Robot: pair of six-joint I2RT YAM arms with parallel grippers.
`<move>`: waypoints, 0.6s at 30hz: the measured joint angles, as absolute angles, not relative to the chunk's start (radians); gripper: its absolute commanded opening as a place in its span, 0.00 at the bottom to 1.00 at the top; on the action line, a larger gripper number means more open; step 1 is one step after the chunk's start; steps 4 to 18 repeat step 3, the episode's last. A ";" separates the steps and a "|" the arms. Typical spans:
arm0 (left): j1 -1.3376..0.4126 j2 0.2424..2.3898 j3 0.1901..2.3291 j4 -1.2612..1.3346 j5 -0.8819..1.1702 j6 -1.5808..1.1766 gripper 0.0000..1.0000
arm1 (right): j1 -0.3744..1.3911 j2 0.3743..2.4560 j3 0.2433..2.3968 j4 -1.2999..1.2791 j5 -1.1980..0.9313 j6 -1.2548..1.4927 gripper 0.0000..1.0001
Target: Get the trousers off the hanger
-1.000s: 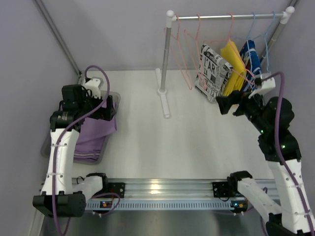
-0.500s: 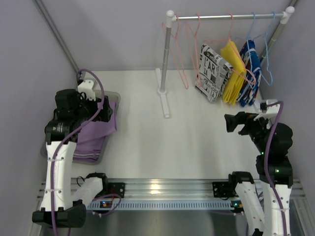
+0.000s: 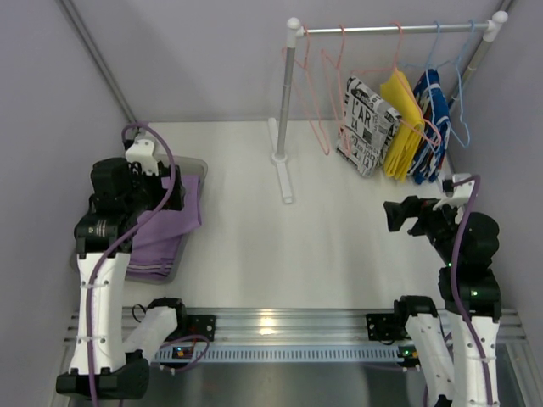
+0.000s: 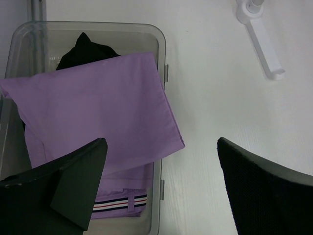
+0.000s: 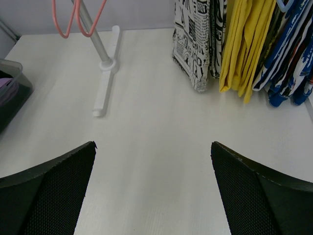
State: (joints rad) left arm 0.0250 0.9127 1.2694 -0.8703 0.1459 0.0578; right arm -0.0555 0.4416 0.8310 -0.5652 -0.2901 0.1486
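lilac trousers (image 4: 93, 112) in bin (image 4: 161, 49) beneath left gripper (image 4: 161, 144), jaws spread; right gripper (image 5: 152, 144) spread

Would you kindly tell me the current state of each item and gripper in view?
lilac trousers, off the hanger, folded in the bin, overhanging its rim.
black trousers, in the bin under the lilac trousers.
left gripper, open, empty.
right gripper, open, empty.
printed garment, hanging on the rail.
yellow garment, hanging on the rail.

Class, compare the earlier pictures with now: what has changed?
The right gripper, open, drew back from the hanging garments toward its base. The left gripper, open too, shifted slightly left above the bin. Nothing gripped or released. Lilac trousers and rack stayed put.
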 measured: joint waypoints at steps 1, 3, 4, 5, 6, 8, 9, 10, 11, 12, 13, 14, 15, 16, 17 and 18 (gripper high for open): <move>0.026 0.911 1.269 -0.869 0.140 0.057 0.99 | -0.056 0.442 0.831 -0.565 -0.290 0.148 1.00; 0.028 0.906 1.267 -0.866 0.136 0.054 0.99 | -0.056 0.442 0.831 -0.565 -0.291 0.148 1.00; 0.028 0.906 1.267 -0.866 0.136 0.054 0.99 | -0.056 0.442 0.831 -0.565 -0.291 0.148 1.00; 0.028 0.906 1.267 -0.866 0.136 0.054 0.99 | -0.056 0.442 0.831 -0.565 -0.291 0.148 1.00; 0.028 0.906 1.267 -0.866 0.136 0.054 0.99 | -0.056 0.442 0.831 -0.565 -0.291 0.148 1.00; 0.028 0.906 1.267 -0.866 0.136 0.054 0.99 | -0.056 0.442 0.831 -0.565 -0.291 0.148 1.00; 0.028 0.906 1.267 -0.866 0.136 0.054 0.99 | -0.056 0.442 0.831 -0.565 -0.291 0.148 1.00; 0.028 0.906 1.267 -0.866 0.136 0.054 0.99 | -0.056 0.442 0.831 -0.565 -0.291 0.148 1.00; 0.028 0.906 1.267 -0.866 0.136 0.054 0.99 | -0.056 0.442 0.831 -0.565 -0.291 0.148 1.00; 0.028 0.906 1.267 -0.866 0.136 0.054 0.99 | -0.056 0.442 0.831 -0.565 -0.291 0.148 1.00; 0.028 0.906 1.267 -0.866 0.136 0.054 0.99 | -0.056 0.442 0.831 -0.565 -0.291 0.148 1.00; 0.028 0.906 1.267 -0.866 0.136 0.054 0.99 | -0.056 0.442 0.831 -0.565 -0.291 0.148 1.00; 0.028 0.906 1.267 -0.866 0.136 0.054 0.99 | -0.056 0.442 0.831 -0.565 -0.291 0.148 1.00; 0.028 0.906 1.267 -0.866 0.136 0.054 0.99 | -0.056 0.442 0.831 -0.565 -0.291 0.148 1.00; 0.028 0.906 1.267 -0.866 0.136 0.054 0.99 | -0.056 0.442 0.831 -0.565 -0.291 0.148 1.00; 0.028 0.906 1.267 -0.866 0.136 0.054 0.99 | -0.056 0.442 0.831 -0.565 -0.291 0.148 1.00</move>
